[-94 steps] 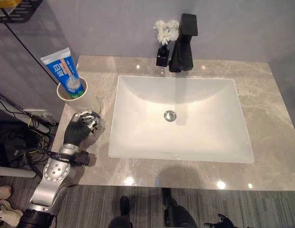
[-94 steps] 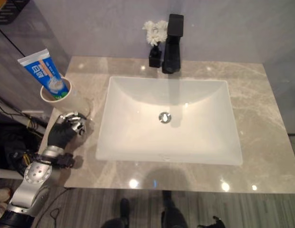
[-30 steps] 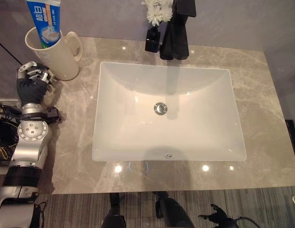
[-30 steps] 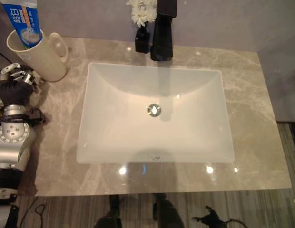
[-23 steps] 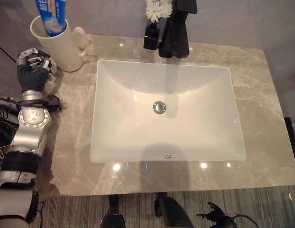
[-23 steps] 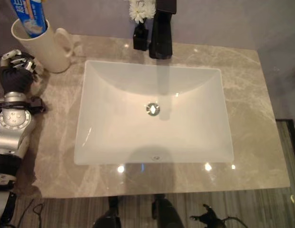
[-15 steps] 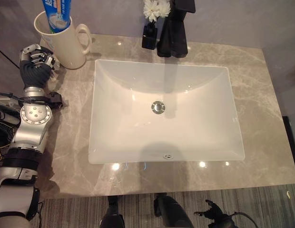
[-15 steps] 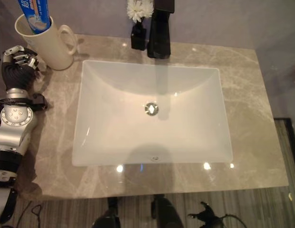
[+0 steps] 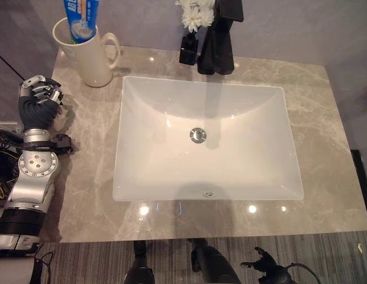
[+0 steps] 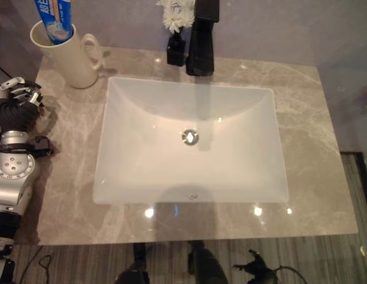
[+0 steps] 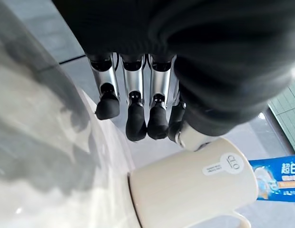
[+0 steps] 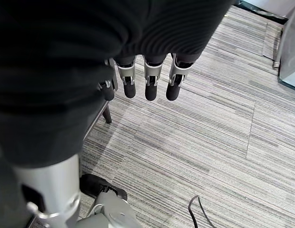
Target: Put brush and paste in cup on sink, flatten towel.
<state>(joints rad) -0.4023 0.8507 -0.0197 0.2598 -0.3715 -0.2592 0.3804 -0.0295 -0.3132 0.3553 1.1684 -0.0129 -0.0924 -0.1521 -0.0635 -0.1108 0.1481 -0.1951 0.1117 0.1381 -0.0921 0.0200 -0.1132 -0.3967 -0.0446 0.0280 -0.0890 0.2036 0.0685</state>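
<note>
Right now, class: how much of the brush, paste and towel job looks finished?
Done: the toothpaste stands in the cup on the counter. In hand: nothing; the left hand is beside the cup, apart from it. Left: I see no brush or towel.

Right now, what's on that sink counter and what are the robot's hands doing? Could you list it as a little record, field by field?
Counter: grey marbled top around a white basin
Cup: cream mug at the back left corner, handle toward the basin
In the cup: blue toothpaste tube, standing up
Tap: black, behind the basin
Flowers: white, in a small black vase beside the tap
Left hand: above the counter's left edge, near the mug, apart from it, fingers curled, holding nothing
Right hand: hanging over the striped floor, fingers relaxed, empty
</note>
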